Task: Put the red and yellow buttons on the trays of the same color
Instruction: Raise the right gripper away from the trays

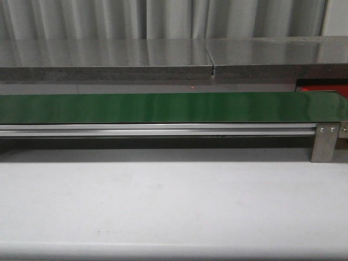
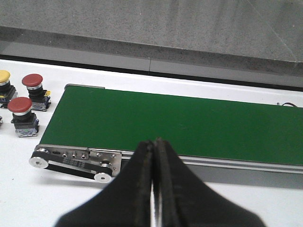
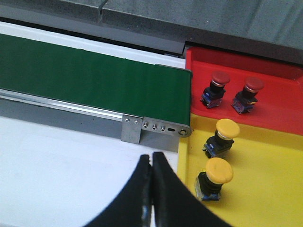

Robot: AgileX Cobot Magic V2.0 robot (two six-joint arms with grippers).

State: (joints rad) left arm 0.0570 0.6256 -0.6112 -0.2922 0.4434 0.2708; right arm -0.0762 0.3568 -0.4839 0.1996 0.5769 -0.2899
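In the left wrist view two dark red buttons (image 2: 31,81) (image 2: 20,106) and part of a yellow button (image 2: 4,76) stand on the white table past the left end of the green belt (image 2: 180,123). My left gripper (image 2: 154,142) is shut and empty over the belt's near rail. In the right wrist view the red tray (image 3: 279,101) holds two red buttons (image 3: 220,79) (image 3: 253,85). The yellow tray (image 3: 270,184) holds two yellow buttons (image 3: 227,128) (image 3: 219,170). My right gripper (image 3: 151,156) is shut and empty over the table, beside the yellow tray.
The front view shows the belt (image 1: 163,107) across the table with its metal bracket (image 1: 325,142) at the right end and a sliver of red tray (image 1: 325,90) behind. A grey ledge (image 1: 163,57) runs behind the belt. Neither gripper shows there.
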